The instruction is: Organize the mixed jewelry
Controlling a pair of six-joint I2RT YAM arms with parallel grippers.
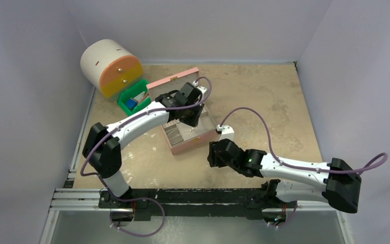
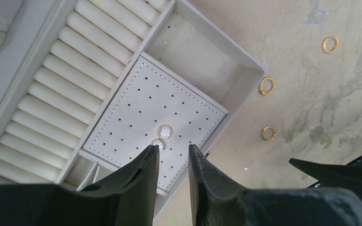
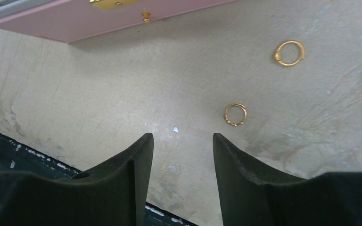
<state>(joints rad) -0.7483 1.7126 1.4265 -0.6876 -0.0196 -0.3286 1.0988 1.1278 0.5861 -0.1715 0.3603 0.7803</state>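
3 gold rings (image 2: 266,85) lay loose on the counter (image 2: 311,117) beside the pink box (image 3: 75,21), unsorted; 2 pearl studs (image 2: 162,136) sat on its perforated pad (image 2: 141,108). The left jaws hovered narrowly parted, empty, over that pad; the right jaws gaped empty near 2 rings, probably to pick 1.

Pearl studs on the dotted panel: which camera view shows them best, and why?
Left wrist: both pearl studs sit sharp on the perforated panel, just ahead of the left tool. Top external: they are only tiny specks. Right wrist: only the pink box, its outer wall.
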